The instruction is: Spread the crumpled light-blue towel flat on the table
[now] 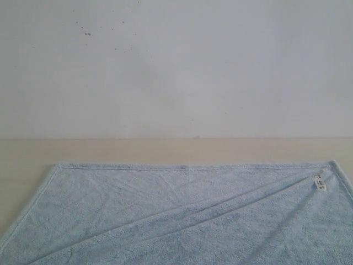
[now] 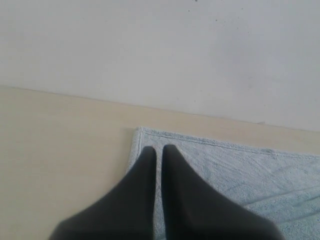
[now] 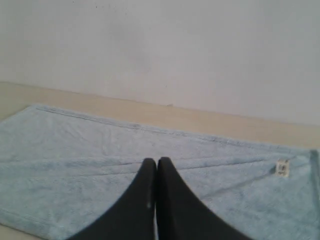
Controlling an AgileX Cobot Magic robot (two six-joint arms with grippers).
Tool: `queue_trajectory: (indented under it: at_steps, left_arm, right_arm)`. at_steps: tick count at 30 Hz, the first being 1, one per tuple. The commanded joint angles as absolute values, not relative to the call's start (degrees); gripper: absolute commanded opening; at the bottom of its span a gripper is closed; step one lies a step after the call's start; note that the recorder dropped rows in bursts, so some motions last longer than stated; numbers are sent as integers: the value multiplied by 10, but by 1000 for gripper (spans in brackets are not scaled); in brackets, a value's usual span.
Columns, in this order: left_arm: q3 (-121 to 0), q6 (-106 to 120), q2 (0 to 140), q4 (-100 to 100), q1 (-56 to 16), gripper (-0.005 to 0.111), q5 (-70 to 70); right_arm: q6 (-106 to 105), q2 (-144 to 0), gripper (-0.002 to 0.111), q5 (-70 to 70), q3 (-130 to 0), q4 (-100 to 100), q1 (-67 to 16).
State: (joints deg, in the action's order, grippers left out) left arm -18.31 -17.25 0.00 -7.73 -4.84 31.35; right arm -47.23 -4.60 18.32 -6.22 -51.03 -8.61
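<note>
Fluffy rectangular terry towel (image 1: 182, 215) lies creased on smooth table (image 1: 165, 150).

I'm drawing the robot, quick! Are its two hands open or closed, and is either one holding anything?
Left hand: closed, nothing seen in it.
Right hand: closed, nothing seen in it.

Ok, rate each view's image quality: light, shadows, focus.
Exterior view: flat, even light, no glare; folds in the towel cast only faint shadows; print on the tag is unreadable. Left wrist view: the left gripper is dark and out of focus; the towel corner beyond is sharper. Right wrist view: the right gripper likewise blurred, towel texture soft.
</note>
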Motion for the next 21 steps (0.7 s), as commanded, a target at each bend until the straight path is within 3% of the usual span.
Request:
queue_trajectory:
  at_steps: [1, 9, 15, 19, 21]
  left_arm:
    - [-183, -171, 0, -73, -53, 4, 314]
    - [-183, -171, 0, -73, -53, 4, 314]
    - [-183, -171, 0, -75, -53, 4, 314]
    - [-183, -171, 0, -75, -53, 4, 314]
    - [-183, -171, 0, -75, -53, 4, 314]
  right_arm:
    - [-340, -47, 0, 198, -57, -515, -85]
    - [-355, -47, 0, 39, -53, -506, -85]
    - [-403, 0, 0, -4, -35, -490, -74]
    - [-258, 0, 0, -16, 0, -338, -54]
    - [-172, 0, 0, 56, 0, -219, -41]
